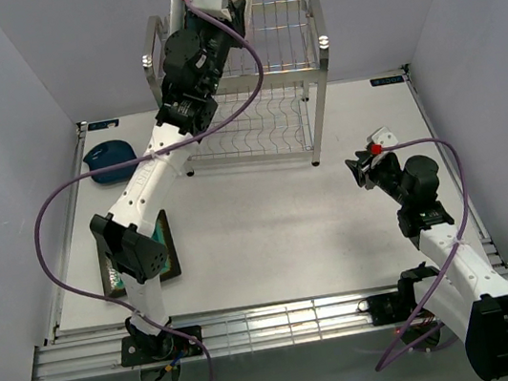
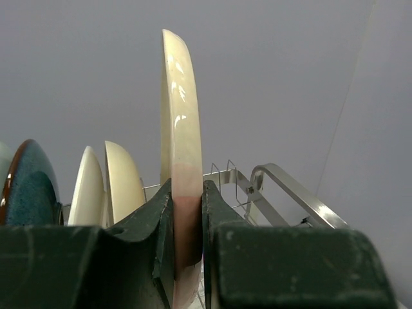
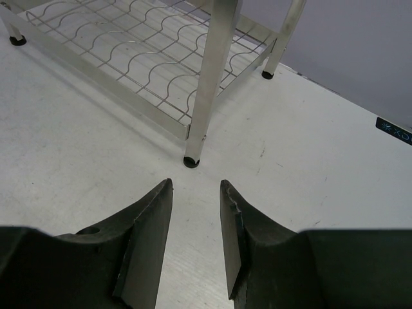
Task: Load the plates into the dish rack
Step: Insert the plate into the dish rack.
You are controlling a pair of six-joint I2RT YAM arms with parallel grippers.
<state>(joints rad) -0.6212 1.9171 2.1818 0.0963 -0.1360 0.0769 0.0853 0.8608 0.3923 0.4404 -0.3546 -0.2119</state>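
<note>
Dish rack (image 1: 285, 69): two-tier steel wire, standing at the far middle of the table (image 1: 271, 236); the left arm reaches out over its top tier.
Held plate (image 2: 180, 116): pale cream, pinkish toward its lower part, upright on edge over the top of the rack; the left gripper (image 2: 187, 188) clamps its rim, one finger pressed on each face.
Standing plates: two cream plates (image 2: 106, 183) and a dark teal plate (image 2: 29, 183) with a brown rim, upright beside the held one, apparently slotted in the top tier, though their bases are hidden.
Square green plate (image 1: 167, 252): dark-rimmed, flat on the table at the near left, partly under the left arm.
Small dark blue plate (image 1: 109, 162): on the table at the far left, apart from the rack.
Right gripper (image 3: 196, 187): jaws parted, grasping nothing; low over the table, just near of the rack's right post foot (image 3: 191, 161).
</note>
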